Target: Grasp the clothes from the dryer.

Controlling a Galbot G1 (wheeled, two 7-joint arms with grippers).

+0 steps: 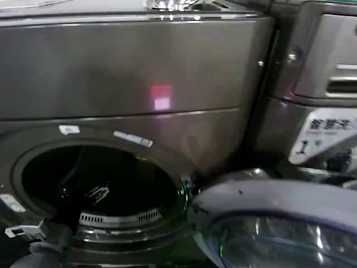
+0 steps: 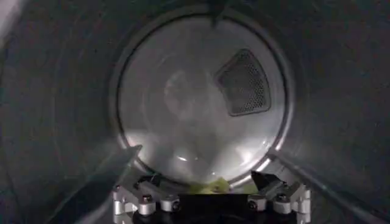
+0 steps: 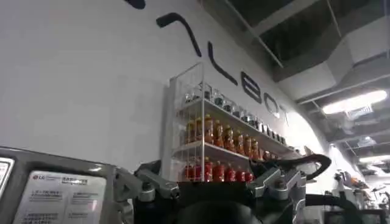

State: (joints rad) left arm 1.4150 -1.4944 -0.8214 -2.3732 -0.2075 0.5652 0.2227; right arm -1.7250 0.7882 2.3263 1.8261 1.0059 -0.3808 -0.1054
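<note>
Left arm enters the head view low at the left edge and reaches into the round mouth of the dryer (image 1: 128, 84). In the left wrist view the left gripper (image 2: 210, 193) sits deep in the drum, facing the pale rear wall with its mesh vent (image 2: 244, 82). The two fingers stand apart; a small bit of yellow-green, the clothes (image 2: 210, 186), shows just between them, low in the drum near the rear wall. Contact between fingers and fabric cannot be judged; most of the bundle is hidden behind the gripper body.

Centre: red light (image 1: 160, 96) on the dryer front, above the porthole. Door (image 1: 279, 223) swung open to the right, glass bowl facing up.

Right: a second machine (image 1: 318, 84) with a silver panel stands beside the dryer. Right gripper (image 3: 210, 192) is parked outside, pointed up toward a wall and a shelf of bottles (image 3: 225, 140); its fingers are open.

Progress, as judged: door open, reach made, gripper lined up on the clothes. Left to do: close on the fabric, draw it out through the mouth.
</note>
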